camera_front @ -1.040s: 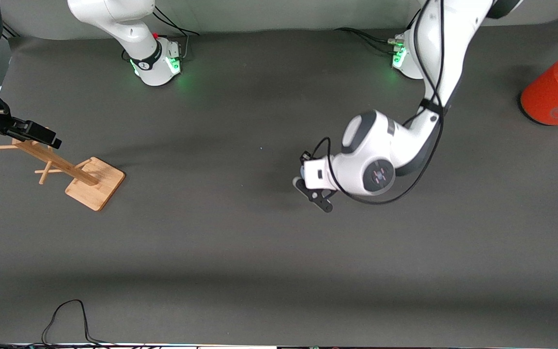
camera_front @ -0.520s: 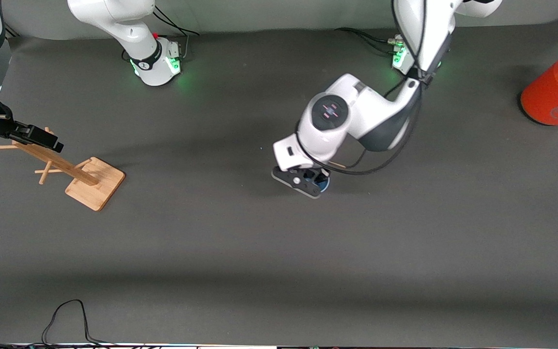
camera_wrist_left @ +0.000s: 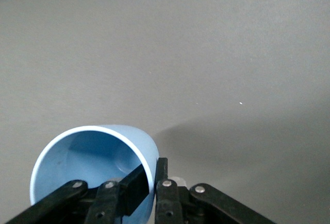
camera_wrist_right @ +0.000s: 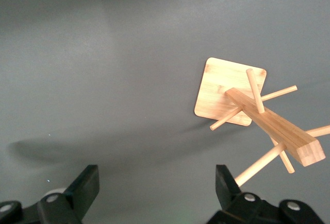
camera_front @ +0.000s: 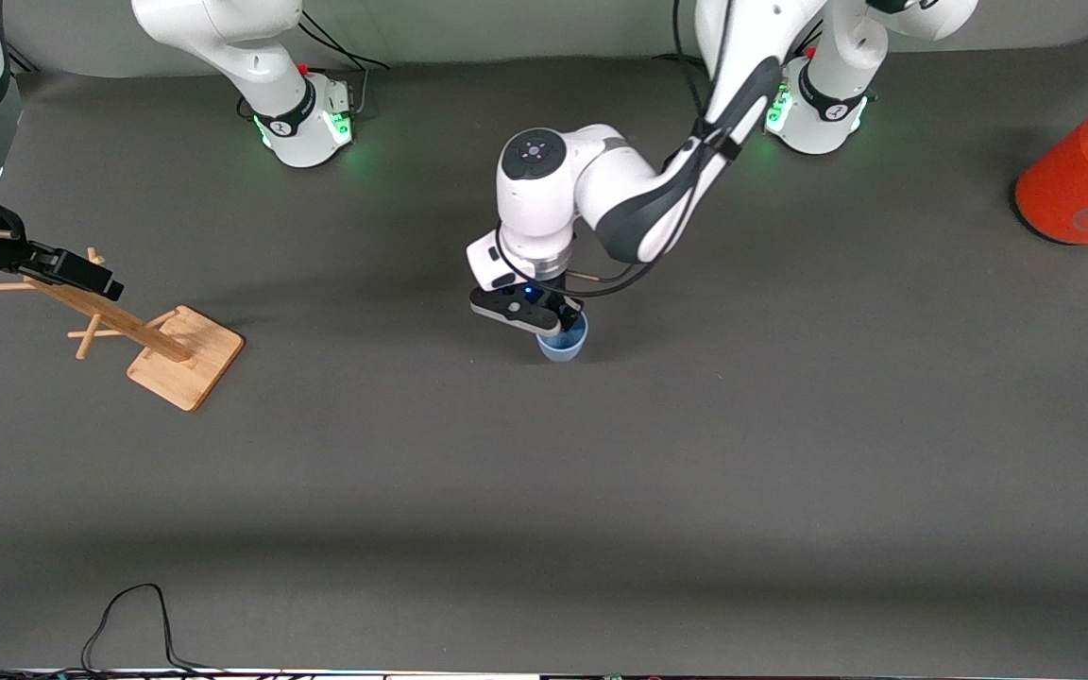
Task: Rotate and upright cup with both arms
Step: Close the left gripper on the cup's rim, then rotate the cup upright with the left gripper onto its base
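The small pale-blue cup (camera_front: 564, 345) is at the middle of the table, held by my left gripper (camera_front: 558, 324). In the left wrist view the cup (camera_wrist_left: 87, 157) shows its open mouth, and the gripper (camera_wrist_left: 153, 175) is shut on its rim, one finger inside the cup and one outside. The cup hangs tilted over the grey mat. My right gripper (camera_front: 72, 269) is open and empty, up in the air over the wooden peg rack (camera_front: 143, 335) at the right arm's end of the table. In the right wrist view its fingers (camera_wrist_right: 85, 185) stand wide apart.
The wooden peg rack (camera_wrist_right: 258, 110) stands on a square base. A large orange-red can (camera_front: 1087, 175) with a grey top stands at the left arm's end. A black cable (camera_front: 128, 623) lies near the front edge of the table.
The left arm has swung toward the right arm's end of the table and turned its wrist, carrying the cup, which now shows below the gripper. The right gripper has barely moved.
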You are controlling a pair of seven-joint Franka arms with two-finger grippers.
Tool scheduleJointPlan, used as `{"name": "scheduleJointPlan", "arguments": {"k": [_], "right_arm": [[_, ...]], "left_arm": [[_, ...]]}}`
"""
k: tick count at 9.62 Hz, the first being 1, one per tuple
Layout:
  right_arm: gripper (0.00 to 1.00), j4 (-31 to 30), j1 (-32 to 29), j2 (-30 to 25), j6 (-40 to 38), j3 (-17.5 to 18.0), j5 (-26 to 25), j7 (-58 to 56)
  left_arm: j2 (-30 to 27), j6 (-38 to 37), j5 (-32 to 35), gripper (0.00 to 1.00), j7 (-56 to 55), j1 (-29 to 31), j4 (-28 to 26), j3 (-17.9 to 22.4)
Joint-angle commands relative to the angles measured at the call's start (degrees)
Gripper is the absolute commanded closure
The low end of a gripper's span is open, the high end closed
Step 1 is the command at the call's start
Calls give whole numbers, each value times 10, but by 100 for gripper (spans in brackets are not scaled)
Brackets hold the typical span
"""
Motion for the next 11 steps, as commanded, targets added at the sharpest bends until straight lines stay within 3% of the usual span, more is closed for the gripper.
{"name": "scheduleJointPlan", "arguments": {"k": [1, 4, 5, 6, 8, 9, 11], "right_arm": [[0, 22, 0, 6, -4, 1, 2, 11], [0, 23, 1, 6, -5, 1, 3, 11], [0, 23, 1, 7, -5, 1, 4, 11], [0, 23, 1, 7, -4, 1, 3, 11], [0, 23, -1, 6, -5, 1, 6, 11], [0, 23, -1, 7, -5, 1, 6, 11], [0, 22, -1, 8, -6, 1, 6, 11]], "left_arm": [[16, 38, 13, 100, -23, -11, -20, 8], [29, 73, 35, 100, -64, -24, -40, 10], [33, 73, 45, 76, -66, -24, -40, 9], [32, 67, 45, 1, -66, -22, -39, 9], [8, 32, 36, 0, -61, -17, -27, 8], [-3, -26, 29, 0, -58, -14, 1, 6], [-22, -126, -48, 0, 4, 1, 63, 8]]}}
